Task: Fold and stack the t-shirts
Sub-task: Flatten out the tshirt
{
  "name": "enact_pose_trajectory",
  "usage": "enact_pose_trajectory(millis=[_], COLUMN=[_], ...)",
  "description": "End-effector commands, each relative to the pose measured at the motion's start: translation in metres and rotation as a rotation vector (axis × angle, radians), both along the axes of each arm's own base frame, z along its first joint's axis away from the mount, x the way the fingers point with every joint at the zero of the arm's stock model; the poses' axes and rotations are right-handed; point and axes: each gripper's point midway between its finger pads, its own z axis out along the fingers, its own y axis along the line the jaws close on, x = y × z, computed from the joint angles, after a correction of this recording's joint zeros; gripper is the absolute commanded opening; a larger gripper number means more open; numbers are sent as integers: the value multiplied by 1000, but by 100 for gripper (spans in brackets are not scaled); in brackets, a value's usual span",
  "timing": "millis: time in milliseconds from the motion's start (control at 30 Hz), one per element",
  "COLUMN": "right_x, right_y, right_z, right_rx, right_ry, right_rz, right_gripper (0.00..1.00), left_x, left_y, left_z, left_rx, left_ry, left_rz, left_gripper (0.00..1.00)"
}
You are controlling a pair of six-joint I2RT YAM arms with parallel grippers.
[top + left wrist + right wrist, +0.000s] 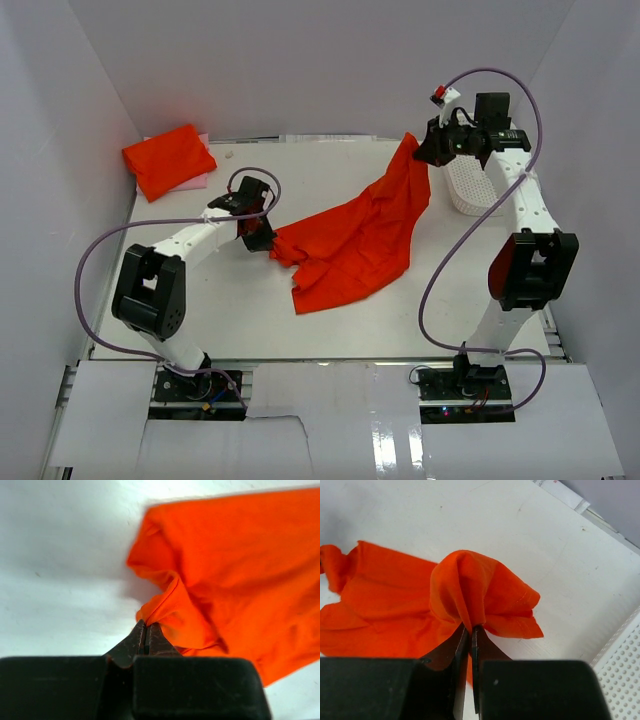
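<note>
Orange-red t-shirt is stretched on a diagonal, its near-left edge pinched by the closed jaws of the left gripper, its raised far-right corner by those of the right gripper.

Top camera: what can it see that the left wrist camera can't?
Only the top camera shows the folded bright orange-red fabric t-shirt in the far left corner, the white plastic mesh basket, and the right tool holding up one end of the crumpled orange-red t-shirt. Only the left wrist camera shows, close up, the left tool pinched shut on a bunched fold of cloth. Both show that crumpled shirt, the white table and the left tool gripping the shirt.
</note>
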Motion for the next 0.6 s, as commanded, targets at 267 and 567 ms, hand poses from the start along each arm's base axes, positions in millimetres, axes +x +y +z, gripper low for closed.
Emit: enact_pose_trajectory(millis=[267, 567], right_x=[-23, 32], right_y=[-5, 8], right_z=[56, 26], right_rx=[3, 65], right_ry=[-74, 112], right_rz=[-21, -31], right_gripper=[8, 8], left_x=[25, 78], left_y=[39, 5], left_z=[11, -29], left_rx=[44, -124], left_ry=[-21, 103], left_rz=[-84, -168], left_gripper=[0, 0])
